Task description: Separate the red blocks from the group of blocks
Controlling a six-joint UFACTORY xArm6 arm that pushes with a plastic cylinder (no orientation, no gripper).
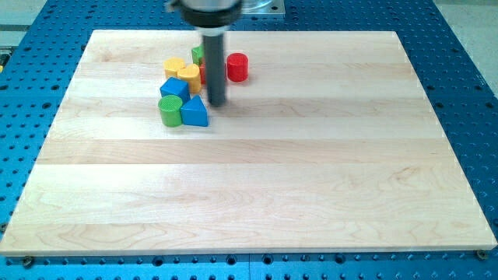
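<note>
Wooden board (257,179) on a blue perforated table (31,70), seen from one camera. A cluster of small blocks sits near the view's top left of the board. My tip (215,105) is the lower end of a dark upright rod; no jaws, nothing gripped, it only pushes. It rests on the board at the cluster's right edge, just right of the blue triangular block (194,113).

Cluster, approx. layout: yellow block (174,67) at upper left, second yellow block (189,75) beside it, blue block (174,88) below those, green cylinder (170,110) at the bottom left touching the blue triangular block. A green block (198,54) peeks out at the top, mostly hidden by the rod.

Red cylinder (237,67) stands alone, to the right of the rod and toward the view's top, already a little apart from the group. A sliver of a second red block (203,74) shows just left of the rod, touching the yellow block; shape can't be made out.

Key relation: that second red block lies up and slightly left of my tip, partly hidden behind the rod, at the cluster's right edge. Judging from this, the tip likely needs to get to its left side to push it rightward, away from the rest.
</note>
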